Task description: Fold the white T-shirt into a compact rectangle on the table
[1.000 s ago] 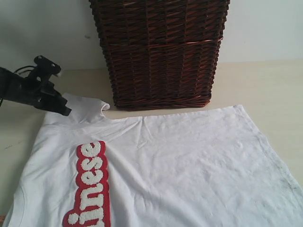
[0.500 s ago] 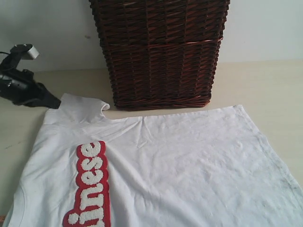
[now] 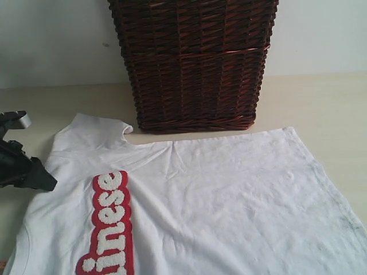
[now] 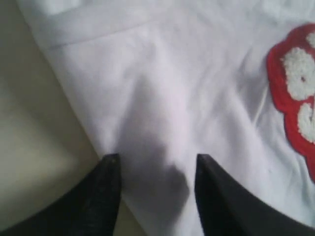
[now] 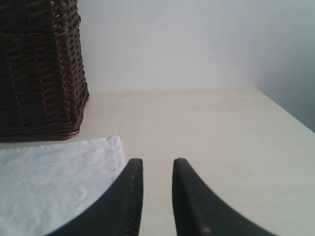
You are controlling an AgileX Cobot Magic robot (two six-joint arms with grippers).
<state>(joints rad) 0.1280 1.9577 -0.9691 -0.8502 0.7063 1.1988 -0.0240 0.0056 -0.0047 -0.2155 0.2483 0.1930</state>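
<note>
Now: tee point(image 3: 229, 195) spread flat on the worktop point(image 3: 321, 103), in front of the basket point(image 3: 195, 63).
Left fingers point(image 4: 110, 196) stand apart over the tee's side edge, gripping nothing, with the cloth lying flat beneath them and the red letter band point(image 3: 109, 223) nearby. Right fingers point(image 5: 130, 196) show a narrow gap, empty, above bare worktop just beside a corner of the tee.

White T-shirt point(image 3: 229, 195) runs off near edge of ext. view, so its near part is out of frame. Red band point(image 3: 112, 223) is cut there too; only "inese" reads. Basket point(image 3: 195, 63) is cropped at the top. Left gripper point(image 3: 40, 179) is partly off left edge; its wrist pic is blurry, so tip-to-cloth contact is unclear. Right gripper point(image 5: 156, 163) is outside ext. view.
</note>
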